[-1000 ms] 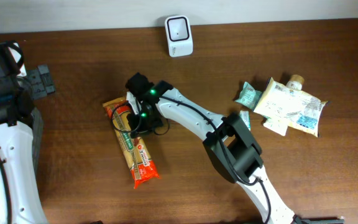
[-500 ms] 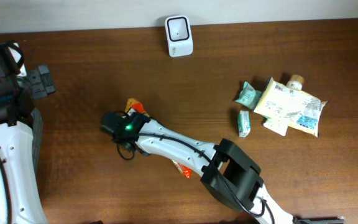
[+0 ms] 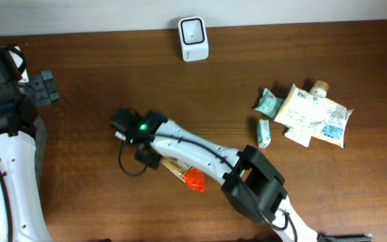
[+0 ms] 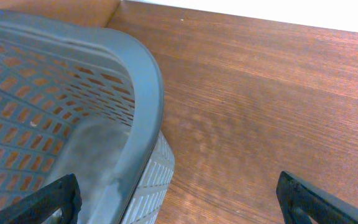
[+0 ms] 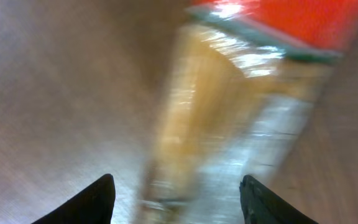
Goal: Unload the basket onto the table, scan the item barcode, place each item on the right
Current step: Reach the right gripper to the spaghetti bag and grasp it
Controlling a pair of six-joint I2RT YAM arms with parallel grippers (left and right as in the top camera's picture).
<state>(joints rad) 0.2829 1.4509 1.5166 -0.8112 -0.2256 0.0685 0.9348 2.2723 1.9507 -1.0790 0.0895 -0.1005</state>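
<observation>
Pasta packet (image 3: 192,179) with red end, lying on the wood table (image 3: 79,175), lower centre of the overhead frame, partly under the right arm; right gripper (image 5: 179,199) spread apart over it, gripping nothing; left gripper (image 4: 179,199) wide, above grey basket (image 4: 148,93); white scanner (image 3: 193,39) top centre
</observation>
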